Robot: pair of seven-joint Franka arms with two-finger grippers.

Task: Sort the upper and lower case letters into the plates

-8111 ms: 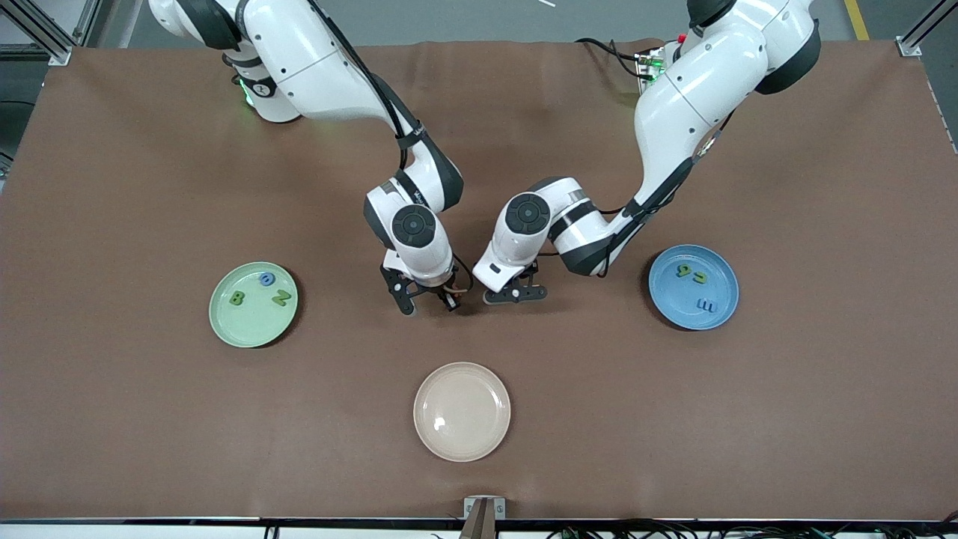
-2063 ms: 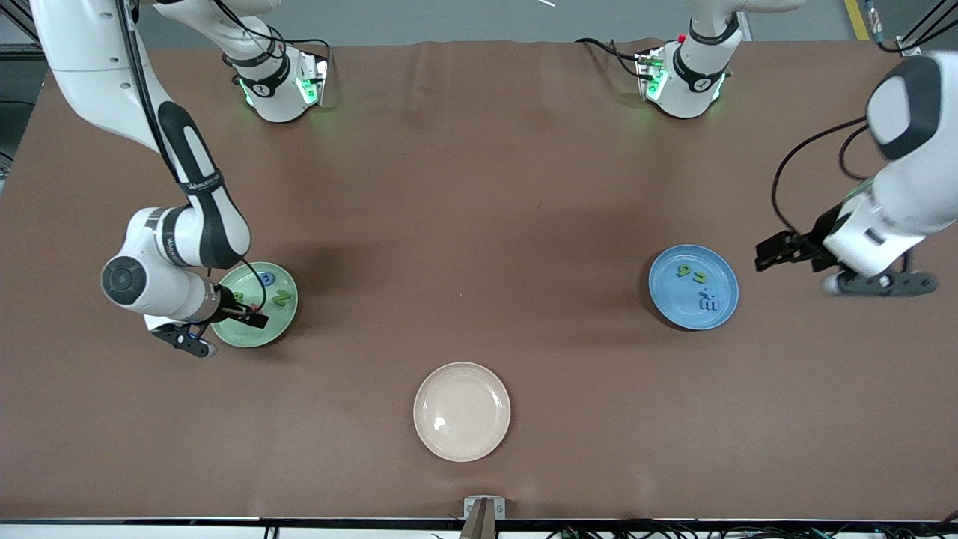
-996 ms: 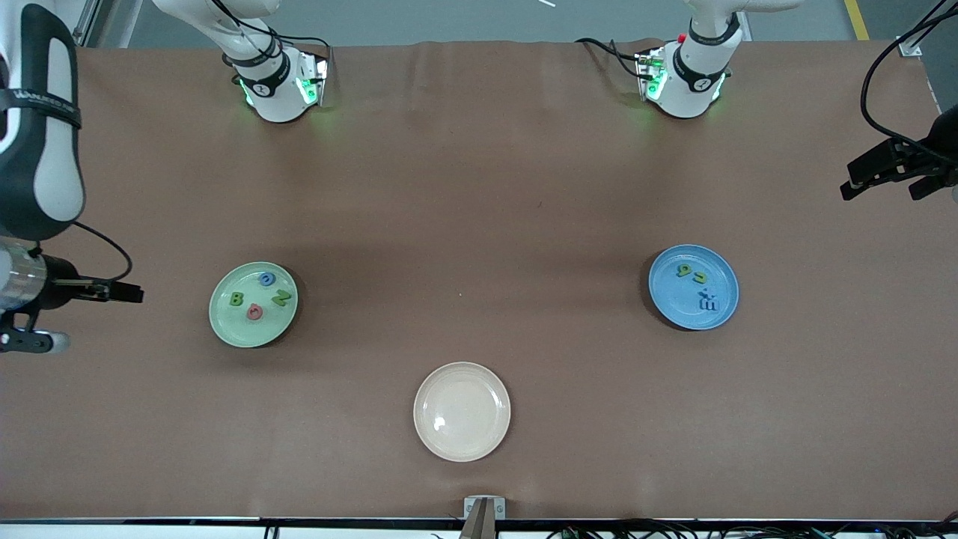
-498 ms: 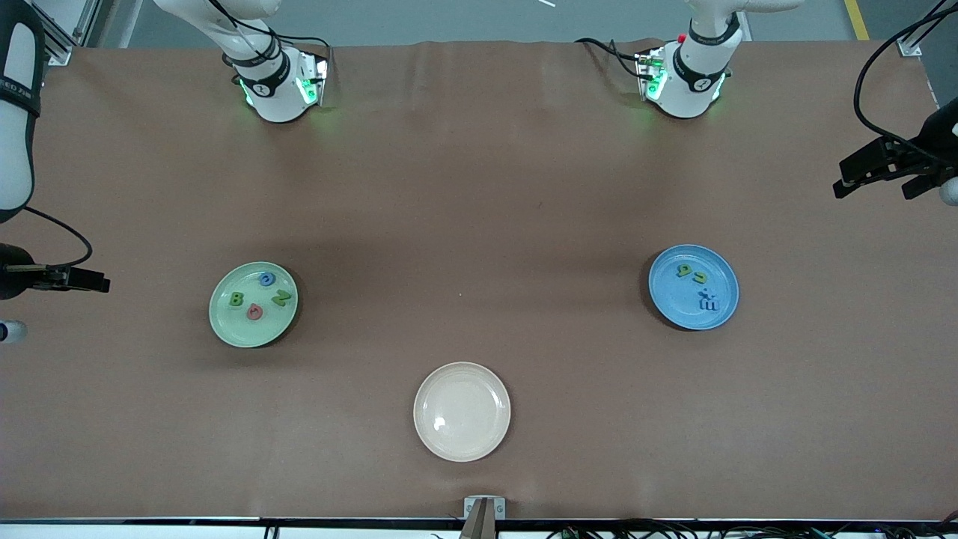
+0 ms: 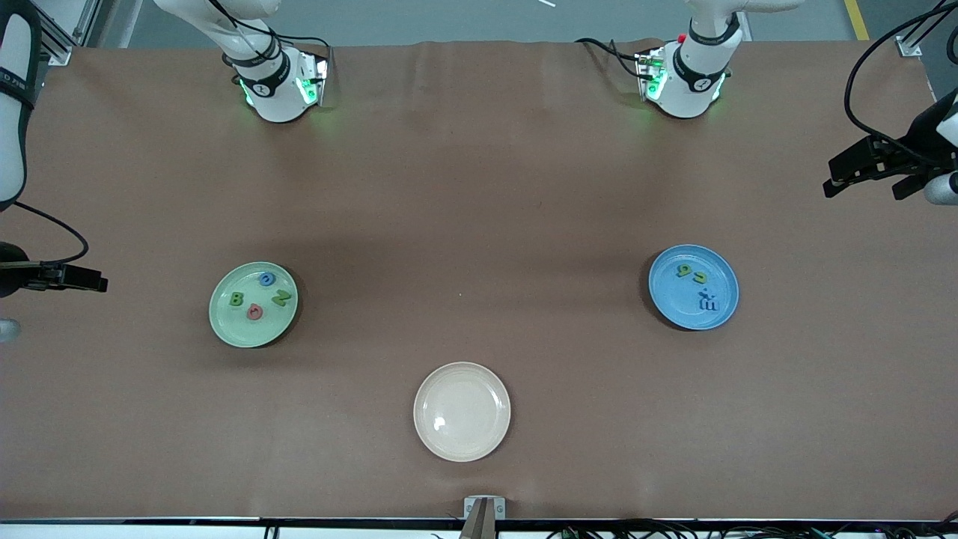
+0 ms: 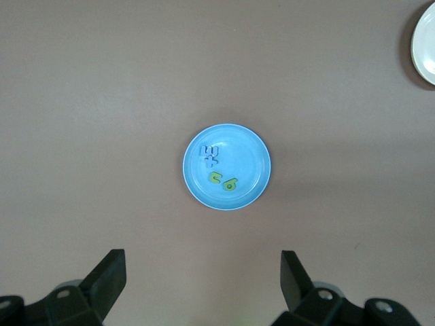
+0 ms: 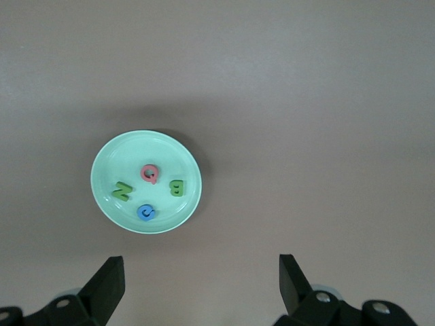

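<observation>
The mint green plate (image 5: 239, 329) lies toward the right arm's end and holds a blue letter (image 5: 267, 279), a green B (image 5: 236, 299), a green Z (image 5: 280, 297) and a pinkish red letter (image 5: 254, 312). The blue plate (image 5: 677, 303) lies toward the left arm's end with two olive letters (image 5: 683, 269) and blue letters (image 5: 706, 303) in it. My right gripper (image 7: 200, 275) hangs open and empty, high up, looking down on the mint plate (image 7: 102, 170). My left gripper (image 6: 202, 272) is also open and empty, high over the blue plate (image 6: 262, 156).
A cream-beige plate (image 5: 462, 442) with nothing in it sits near the front edge of the brown table, midway between the two arms. Both arm bases (image 5: 273, 82) stand along the edge farthest from the front camera.
Both grippers left the table's middle, went to their plates and rose away outward. A pinkish red letter now lies in the mint plate, one more blue letter in the blue plate. Lately, hardly any motion.
</observation>
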